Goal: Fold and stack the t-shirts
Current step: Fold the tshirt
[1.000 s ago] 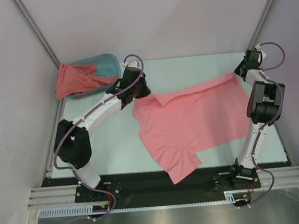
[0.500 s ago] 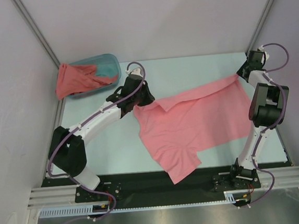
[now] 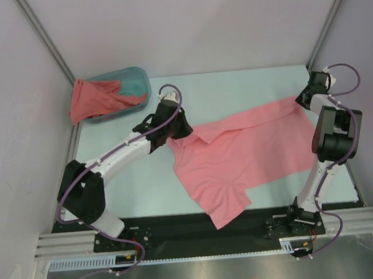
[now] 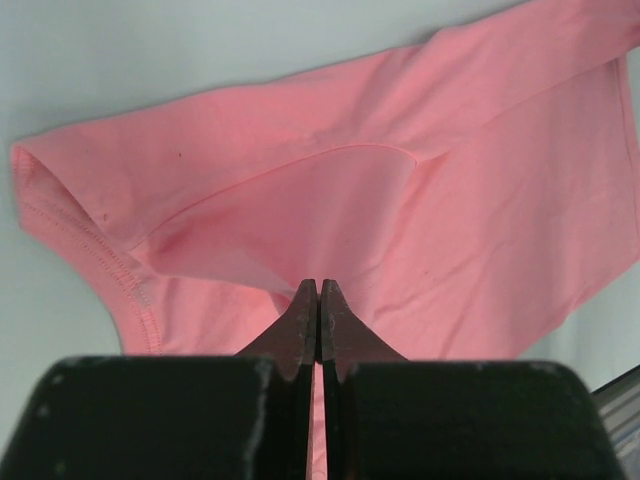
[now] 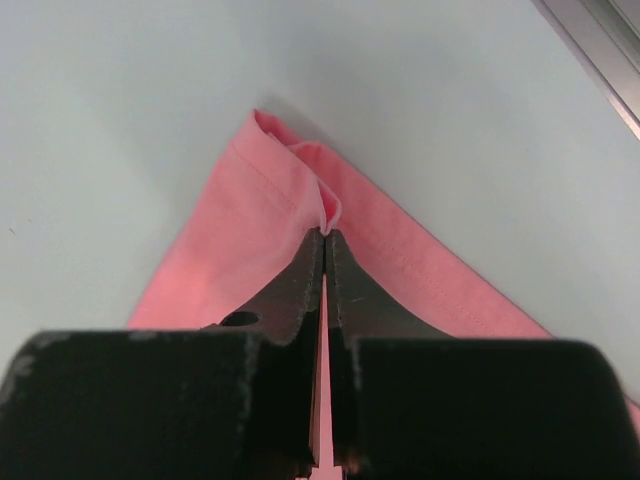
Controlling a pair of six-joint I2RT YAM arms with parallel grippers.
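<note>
Centrally, a light pink t-shirt [image 3: 240,154] is spread over the pale table [image 3: 234,86], and it is stretched across the middle of the overhead frame between the two arms. The left gripper [image 4: 318,288] is seen closed tight, with pink fabric pinched between its tips at the shirt's upper left edge. A fold of cloth is raised there, and a stitched hem is visible at the left of the wrist view. The right gripper [image 5: 326,233] is likewise clamped on the shirt, at the corner lying in the upper right of the overhead frame, and a small bunched fold of hem is held at its tips. The lower part of the shirt is laid over the black strip [image 3: 181,225] at the bottom centre, between the arm bases. A darker coral-red t-shirt [image 3: 91,101] is draped over the rim of a teal tub [image 3: 137,84] in the upper left of the frame, well apart from the pink one.
</note>
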